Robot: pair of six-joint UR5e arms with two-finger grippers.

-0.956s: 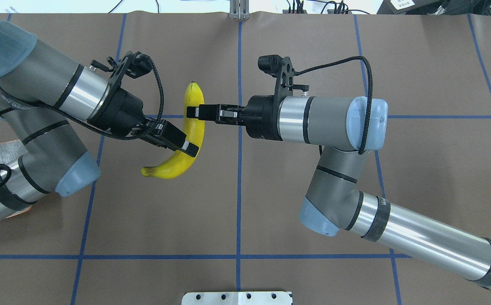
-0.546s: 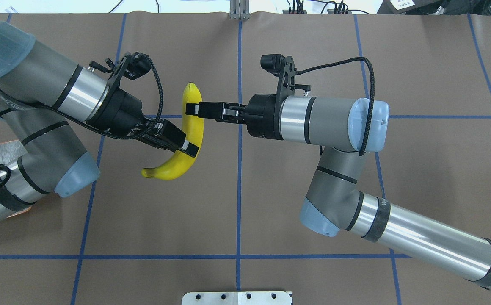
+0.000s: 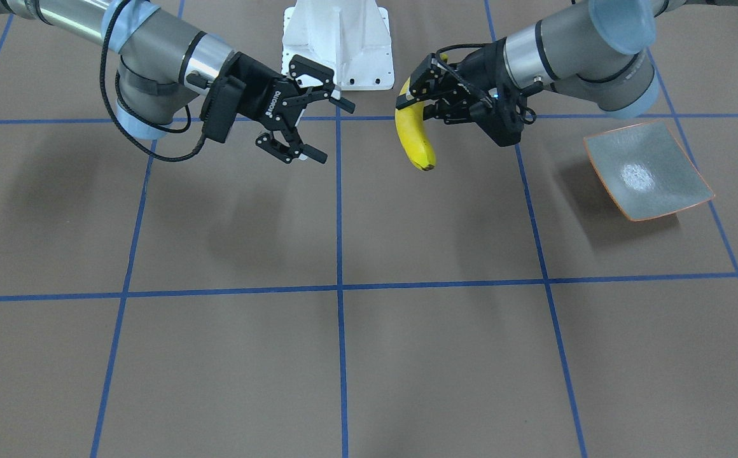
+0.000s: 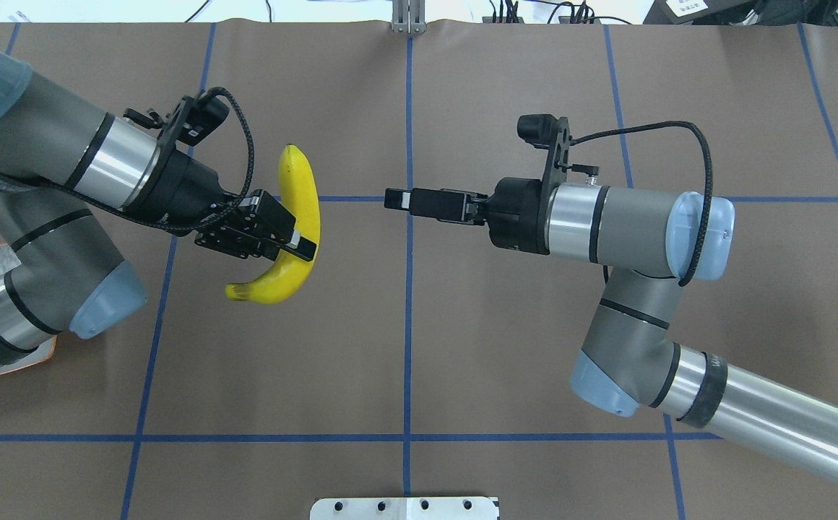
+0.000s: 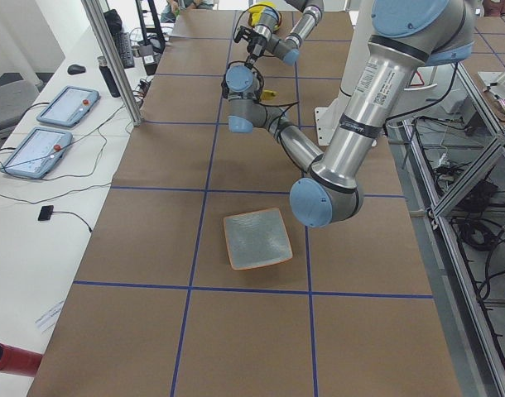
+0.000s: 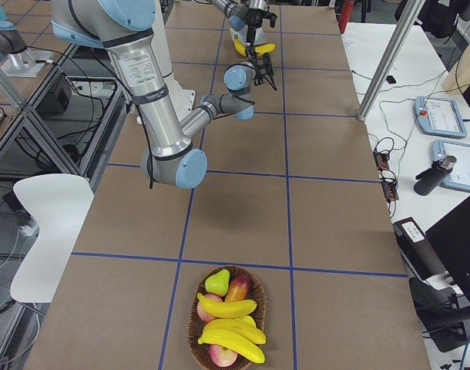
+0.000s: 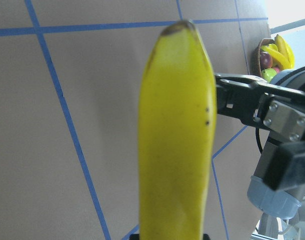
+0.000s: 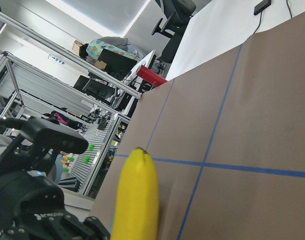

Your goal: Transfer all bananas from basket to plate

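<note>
Moved leftward since a second ago, the left gripper (image 4: 296, 247) pinches the banana (image 4: 302, 189), holding it above the tabletop (image 4: 506, 347). Meanwhile the right gripper (image 3: 329, 129) has let go and backed off to the right, spread wide and empty. The hand-over looks finished, and carrying to the plate (image 3: 665, 149) is the step in hand. The next move calls for swinging further left over the empty plate, lowering and releasing. The banana is bright yellow, curved, dark-tipped and faintly speckled. More bananas (image 6: 229, 310) lie in the basket (image 6: 193, 338), far right.
</note>
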